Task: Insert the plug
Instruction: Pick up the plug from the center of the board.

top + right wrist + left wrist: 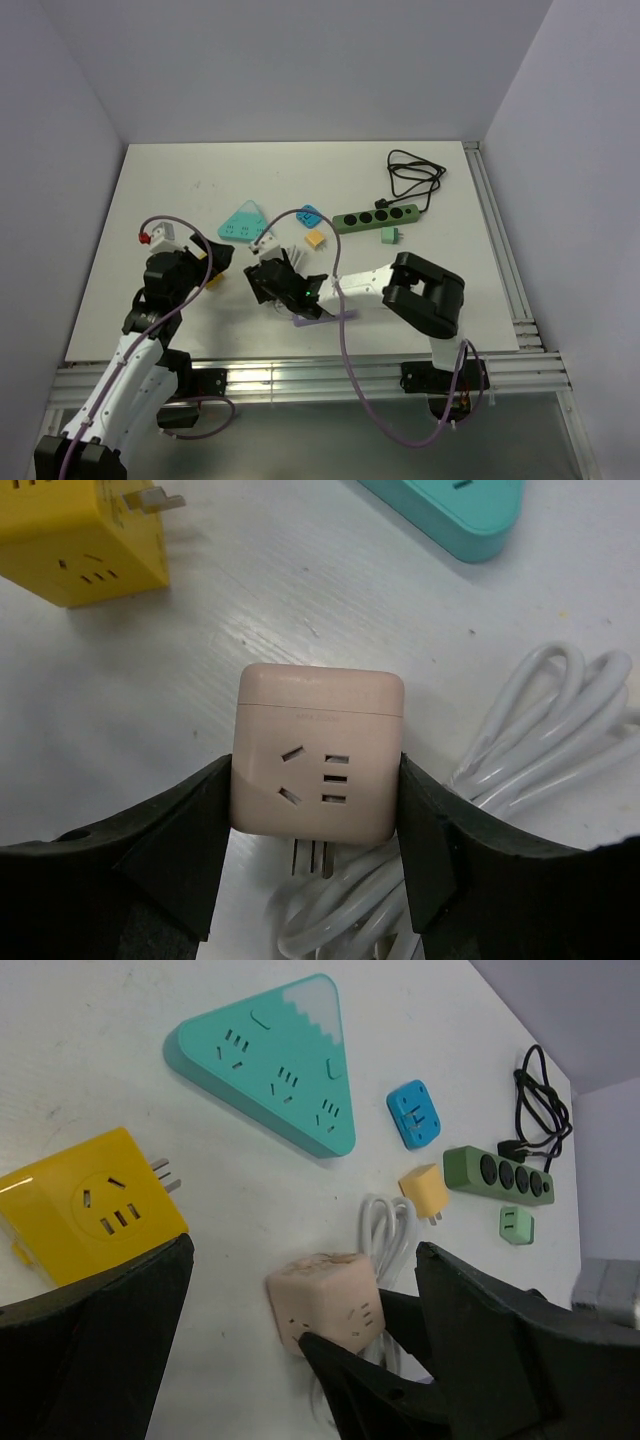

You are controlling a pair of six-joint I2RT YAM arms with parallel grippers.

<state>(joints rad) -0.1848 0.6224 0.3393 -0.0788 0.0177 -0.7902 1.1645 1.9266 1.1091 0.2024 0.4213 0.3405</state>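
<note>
- While pinching the pink cube plug (318, 755) in the right gripper (262, 275), beside the white cable (550, 720), looks mid-carry.
- Holds left gripper (210, 262) spread, empty, near yellow socket cube (90, 1205).
- Next, probably: line prongs (310, 855) with a socket face, press straight.

The pale pink cube plug (318, 755) sits pinched at two opposite sides by the right gripper (315, 780). Its socket face is turned to the wrist camera, and its metal prongs (308, 855) point to 6 o'clock. In the left wrist view, the teal triangular socket block (270, 1060) lies flat at its 11 o'clock, apart.
</note>
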